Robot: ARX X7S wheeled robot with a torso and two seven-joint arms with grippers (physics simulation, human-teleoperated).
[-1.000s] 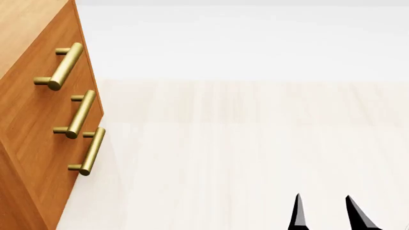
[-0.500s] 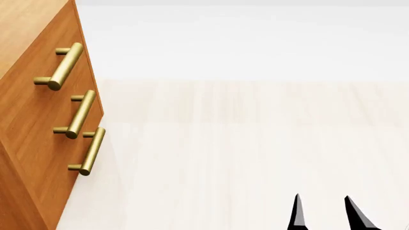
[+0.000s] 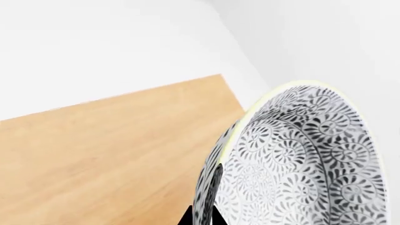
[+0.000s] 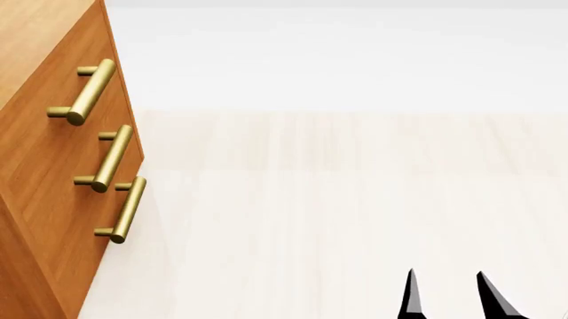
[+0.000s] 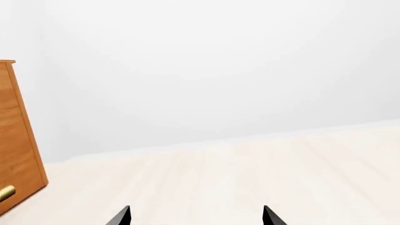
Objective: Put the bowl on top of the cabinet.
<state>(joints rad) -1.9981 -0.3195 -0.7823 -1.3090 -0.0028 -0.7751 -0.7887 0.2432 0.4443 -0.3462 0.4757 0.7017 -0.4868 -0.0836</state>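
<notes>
The bowl (image 3: 300, 159), deep, with a grey-and-white floral pattern and a pale rim, fills one side of the left wrist view. My left gripper (image 3: 201, 216) is shut on its rim wall, one black fingertip on each side. The bowl hangs tilted over the cabinet's flat orange-brown top (image 3: 106, 159). In the head view the cabinet (image 4: 53, 166) stands at the left with three brass bar handles (image 4: 89, 93); the bowl and left gripper are out of that view. My right gripper (image 4: 448, 296) is open and empty low at the right, its tips wide apart in the right wrist view (image 5: 196, 216).
Pale wooden floor (image 4: 355, 212) spreads right of the cabinet to a white wall (image 4: 355, 53). The right wrist view shows the cabinet's side edge (image 5: 16, 140) and the same floor and wall.
The right gripper's fingertips have shifted very slightly left in the head view. Nothing else has visibly moved.
</notes>
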